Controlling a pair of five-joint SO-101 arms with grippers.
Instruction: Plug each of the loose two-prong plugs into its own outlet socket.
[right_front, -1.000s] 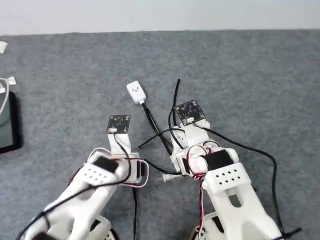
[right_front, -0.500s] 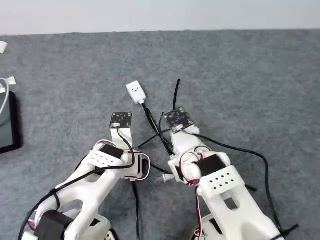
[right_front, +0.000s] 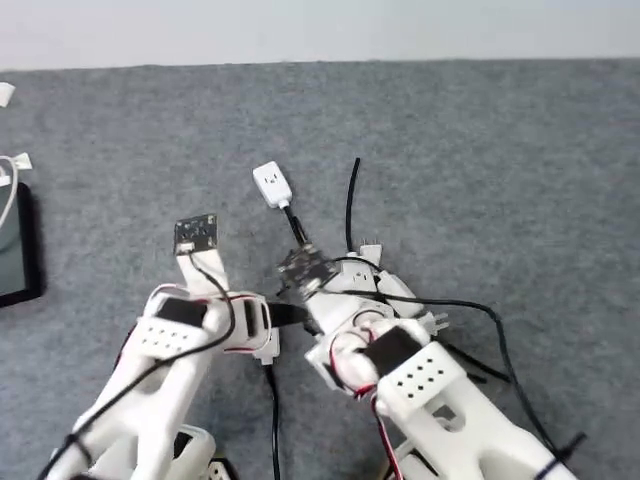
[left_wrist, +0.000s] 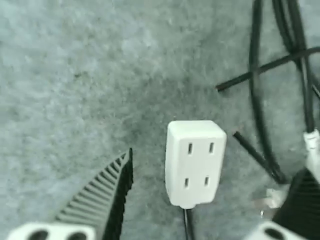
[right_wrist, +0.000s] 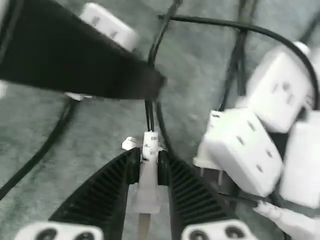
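1. Nearest, along the bottom of the high view: left arm (right_front: 165, 350) and right arm (right_front: 420, 385), smooth white moulded plastic looped with thin red and black wires.
2. Right jaws pinched shut on a slim white plug (right_wrist: 148, 172) at lower centre of the right wrist view, ribbed black fingers (right_wrist: 112, 185) against both its flanks.
3. Just right of it, boxy white outlet cubes (right_wrist: 245, 150) with rounded corners and narrow slots, tangled in glossy black cable (right_wrist: 235, 30).
4. Left jaws spread wide, holding nothing; saw-toothed black finger (left_wrist: 112, 192) at lower left of the left wrist view.
5. Between them, flat on the fuzzy grey felt tabletop (left_wrist: 75, 75): rounded white outlet socket (left_wrist: 194, 162) (right_front: 272, 184) with four slim slots, apart from both fingers; lower centre in the high view.
6. Farthest left, a dark glossy slab (right_front: 15, 245).
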